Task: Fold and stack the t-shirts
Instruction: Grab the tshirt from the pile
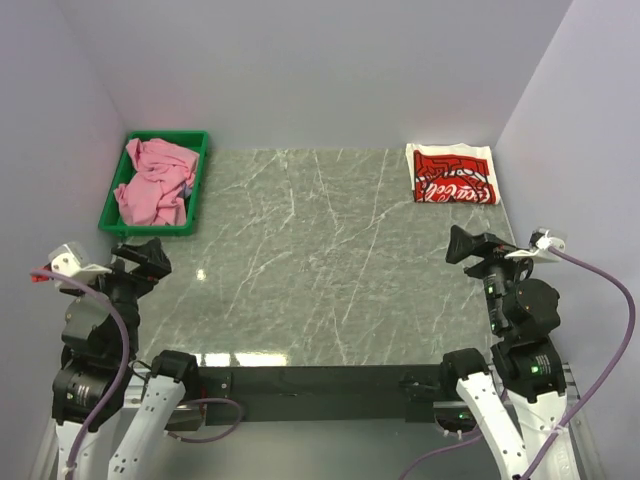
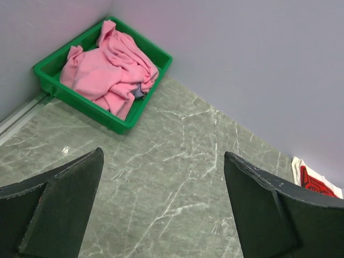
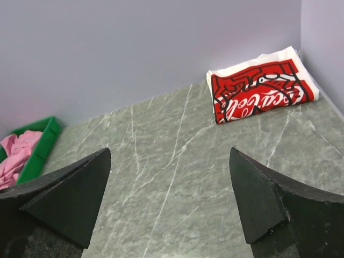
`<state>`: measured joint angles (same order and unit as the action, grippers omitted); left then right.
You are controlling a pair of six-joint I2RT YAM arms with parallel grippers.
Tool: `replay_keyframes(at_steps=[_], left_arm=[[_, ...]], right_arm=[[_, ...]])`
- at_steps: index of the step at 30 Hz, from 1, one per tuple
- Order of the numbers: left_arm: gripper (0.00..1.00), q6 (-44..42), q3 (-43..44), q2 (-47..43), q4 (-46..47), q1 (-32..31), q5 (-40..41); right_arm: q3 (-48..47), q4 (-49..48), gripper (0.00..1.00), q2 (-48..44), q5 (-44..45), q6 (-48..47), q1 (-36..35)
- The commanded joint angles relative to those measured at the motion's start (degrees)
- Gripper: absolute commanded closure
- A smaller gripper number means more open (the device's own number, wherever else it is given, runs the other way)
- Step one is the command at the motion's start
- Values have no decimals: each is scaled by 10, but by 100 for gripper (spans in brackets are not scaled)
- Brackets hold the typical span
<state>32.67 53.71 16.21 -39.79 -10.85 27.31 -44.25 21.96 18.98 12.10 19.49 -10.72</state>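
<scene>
Left tool [image 2: 161,161]: jaws spread wide, nothing between them. It hovers over the near-left worktop [image 1: 320,260], aimed at the green bin [image 2: 86,105].
Right tool [image 3: 169,156]: likewise wide open and empty, over the near-right side.

Pink t-shirt [image 2: 110,70]: crumpled in the bin at the far left, heaped above the rim. A small grey patch shows at its right edge, probably the lavender-grey t-shirt [image 2: 138,92]; too little is visible to be sure.
Coca-Cola t-shirt [image 3: 258,88]: folded flat in the far-right corner, print up. I take it as the base of the stack.

Step in hand (judgement): fetch the pink shirt from the bin.
- The left tool is the nearer one, so use it.
- Pinch a high fold on top of the heap, not deep, so the grey garment is not dragged along.
- Lift clear of the bin wall before pulling inward; the bin looks light and may slide.
- Drop the shirt at the open centre, within reach of both tools for spreading and well apart from the folded shirt.
</scene>
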Motion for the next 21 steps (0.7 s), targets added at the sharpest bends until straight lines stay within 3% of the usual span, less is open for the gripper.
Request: replay_keyframes(at_steps=[1,8,15,21], left_arm=[[1,4,1,26,27,0,-16],[0,-24,-21,105,81,0,-78],[1,-9,-26,317,157,3,-90],[1,12,17,514,275,79,-56]], right_arm=[[-15,-3,3,-10,16,-20,-12],[12,-16,2,-29,-7,-23,-28],[46,-25,2,-49,-25,-25,-40],[61,-29,2,-59,-41,-36,-52]])
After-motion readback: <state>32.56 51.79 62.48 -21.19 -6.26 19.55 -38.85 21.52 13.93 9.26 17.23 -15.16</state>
